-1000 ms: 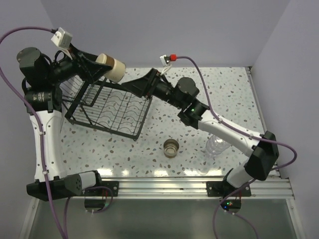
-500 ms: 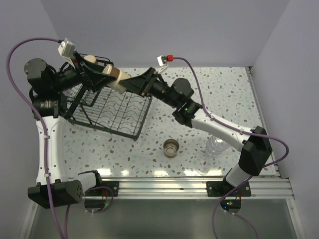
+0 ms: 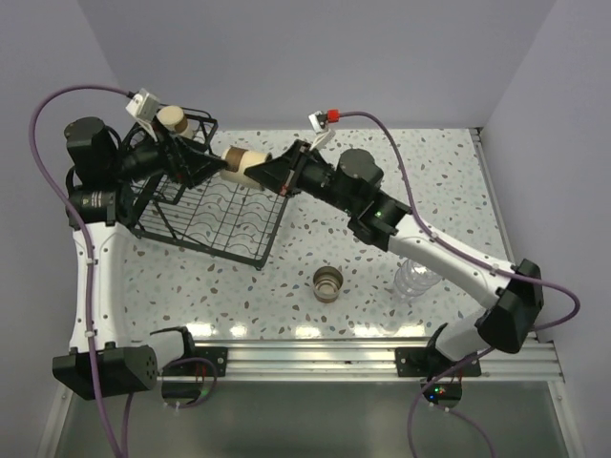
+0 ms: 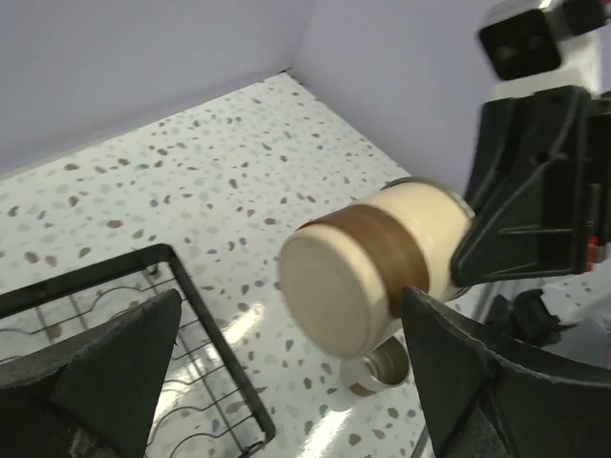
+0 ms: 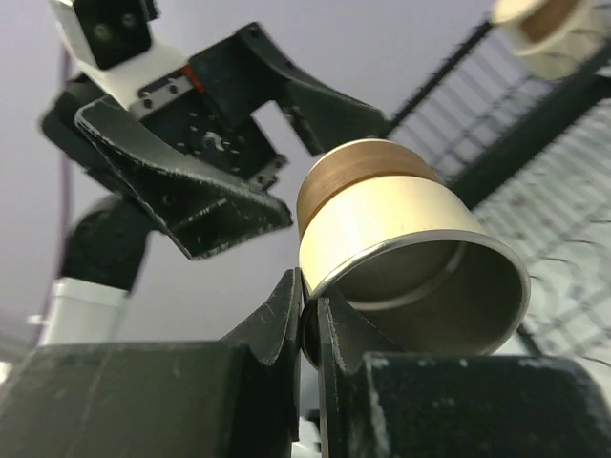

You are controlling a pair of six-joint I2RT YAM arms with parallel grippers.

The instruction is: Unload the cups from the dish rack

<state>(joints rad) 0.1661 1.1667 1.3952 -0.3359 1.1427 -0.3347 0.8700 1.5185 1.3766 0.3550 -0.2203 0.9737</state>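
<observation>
Cup [image 3: 239, 158] pinched at rim by right gripper [image 3: 260, 170], over rack [image 3: 215, 218]; left gripper [image 3: 210, 164] spread wide. Speckled white desk [image 3: 449, 181], lilac walls [image 3: 334, 57], metal rail [image 3: 382, 355] at near edge.

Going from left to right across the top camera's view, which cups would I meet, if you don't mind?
First the racked cream cup → held cream cup → lone upright cup → clear tumbler.

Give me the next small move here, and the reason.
Probably pull the right gripper, with the cream cup, back over the table: its jaws pinch the cup's rim, and the left gripper stands open around the cup's base, so the handover looks done.
</observation>
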